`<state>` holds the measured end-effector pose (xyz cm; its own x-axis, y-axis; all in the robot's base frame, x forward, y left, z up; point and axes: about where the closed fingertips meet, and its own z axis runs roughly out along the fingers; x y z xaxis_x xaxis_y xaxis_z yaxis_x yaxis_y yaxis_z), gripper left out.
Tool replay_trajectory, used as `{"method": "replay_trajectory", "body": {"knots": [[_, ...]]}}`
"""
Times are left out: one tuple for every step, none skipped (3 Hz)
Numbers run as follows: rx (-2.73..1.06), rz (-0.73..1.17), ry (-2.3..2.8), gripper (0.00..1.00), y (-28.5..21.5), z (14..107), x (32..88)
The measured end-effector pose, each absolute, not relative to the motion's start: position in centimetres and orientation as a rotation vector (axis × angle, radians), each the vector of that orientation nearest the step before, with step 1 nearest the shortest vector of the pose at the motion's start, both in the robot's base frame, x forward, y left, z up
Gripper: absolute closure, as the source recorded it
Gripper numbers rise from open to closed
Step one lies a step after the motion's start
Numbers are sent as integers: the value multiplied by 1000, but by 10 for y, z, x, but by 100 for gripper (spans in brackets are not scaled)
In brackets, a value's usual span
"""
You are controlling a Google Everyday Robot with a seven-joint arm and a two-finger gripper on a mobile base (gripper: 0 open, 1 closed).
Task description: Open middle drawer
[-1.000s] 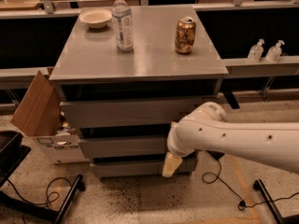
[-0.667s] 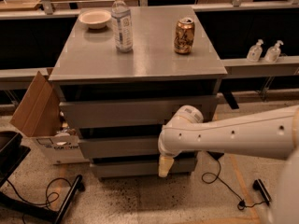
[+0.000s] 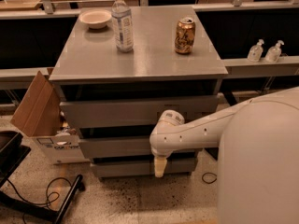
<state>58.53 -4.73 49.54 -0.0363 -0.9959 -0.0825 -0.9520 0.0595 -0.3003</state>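
The grey three-drawer cabinet (image 3: 140, 64) stands in the middle of the camera view. The middle drawer (image 3: 117, 147) is the plain grey front between the taller top drawer front (image 3: 121, 112) and the lowest drawer front (image 3: 126, 168). All three fronts look pushed in. My gripper (image 3: 160, 166) hangs pointing down at the end of the white arm (image 3: 196, 134), which reaches in from the right. It is in front of the right half of the middle drawer, with its cream tip over the lowest drawer front. The arm hides part of the middle drawer's right side.
On the cabinet top stand a water bottle (image 3: 122, 22), a gold can (image 3: 185, 35) and a white bowl (image 3: 95, 18). An open cardboard box (image 3: 35, 107) leans at the cabinet's left. Cables and a black stand leg (image 3: 51, 200) lie on the floor at the left. Two pump bottles (image 3: 264, 51) sit on a ledge at the right.
The arm has swung left across the drawer fronts. The gripper has moved a little left along the lower drawers, and the arm's body now fills the lower right.
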Motion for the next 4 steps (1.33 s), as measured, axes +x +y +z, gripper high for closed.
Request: {"method": "replay_trajectory", "body": {"knots": [[-1979,-239,2088,0,-47,469,593],[-1987,-232,2091,0,-41,444,606],[-1992,-224,2095,0,-35,425,618],[-1994,-224,2094,18,-30,413,626]]}}
